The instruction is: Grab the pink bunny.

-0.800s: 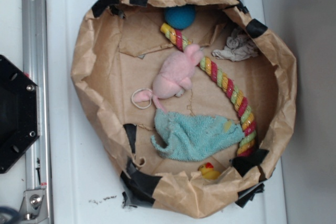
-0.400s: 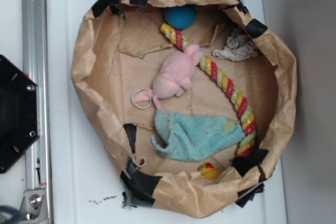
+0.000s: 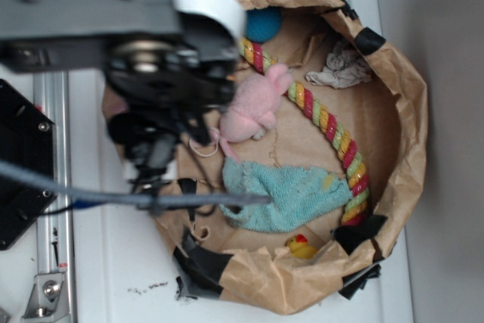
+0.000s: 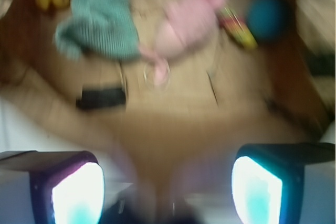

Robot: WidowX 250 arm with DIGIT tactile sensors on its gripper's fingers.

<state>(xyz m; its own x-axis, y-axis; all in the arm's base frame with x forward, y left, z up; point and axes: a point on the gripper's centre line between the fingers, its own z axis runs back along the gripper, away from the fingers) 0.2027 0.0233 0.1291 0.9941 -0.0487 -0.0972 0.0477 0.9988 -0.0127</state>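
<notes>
Change since earlier: arm swung in over the bag's left side, bunny hasn't budged.
Exterior: pink bunny lies mid-bag, long axis tilted up-right, just right of the arm.
Wrist: gripper fingers spread wide, empty; bunny well ahead, slightly right, cord loop nearest.

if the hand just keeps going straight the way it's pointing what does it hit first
Probably the brown paper floor of the paper bin, just short of the pink bunny's cord loop; the pink bunny lies beyond. The open hand holds nothing. The wrist view is blurred, so depth is uncertain.
</notes>
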